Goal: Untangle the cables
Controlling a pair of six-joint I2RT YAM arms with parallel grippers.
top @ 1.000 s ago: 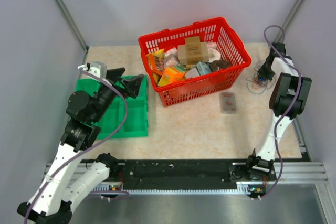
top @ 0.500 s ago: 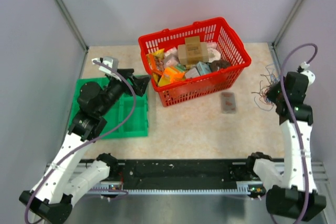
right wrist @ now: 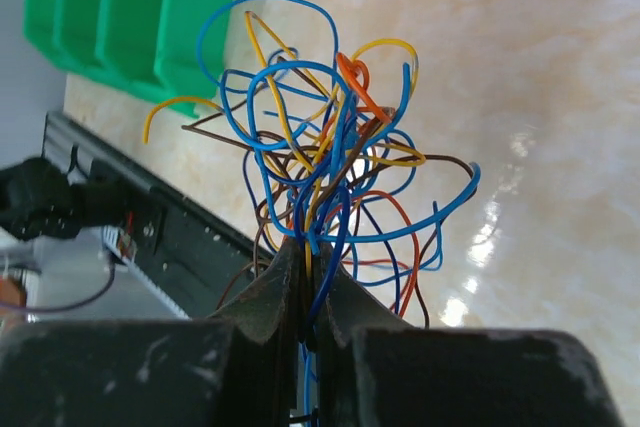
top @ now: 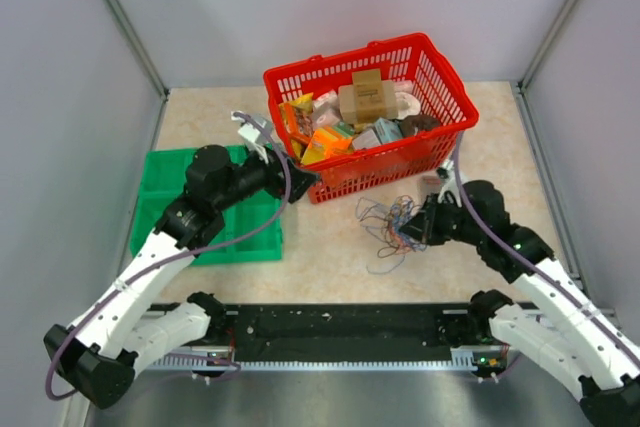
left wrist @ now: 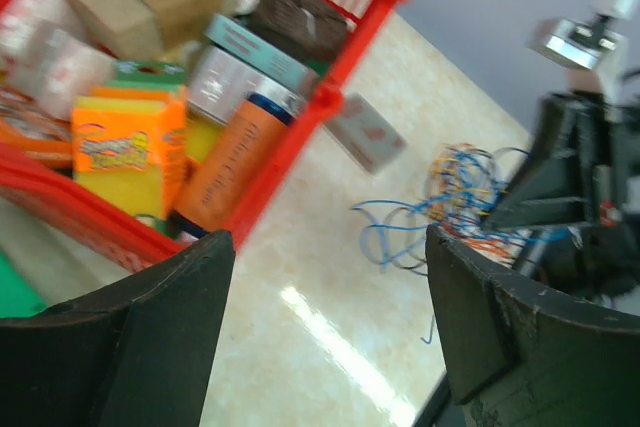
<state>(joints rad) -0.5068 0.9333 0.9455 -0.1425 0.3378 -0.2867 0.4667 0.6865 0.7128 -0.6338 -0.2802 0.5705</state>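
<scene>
Right pincer (right wrist: 305,252) clamped on cables (right wrist: 320,137): curly tangle, blue, yellow, orange, seemingly brown. Left pincer (left wrist: 325,247) spread apart.

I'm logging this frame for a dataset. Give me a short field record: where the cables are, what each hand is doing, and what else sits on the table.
cables: multicoloured tangle in front of the red basket, held up over the table
right hand: shut on cables
left hand: open, holding nothing, beside the basket's near left corner
green tray: left of basket
task state: cables tangled
</scene>
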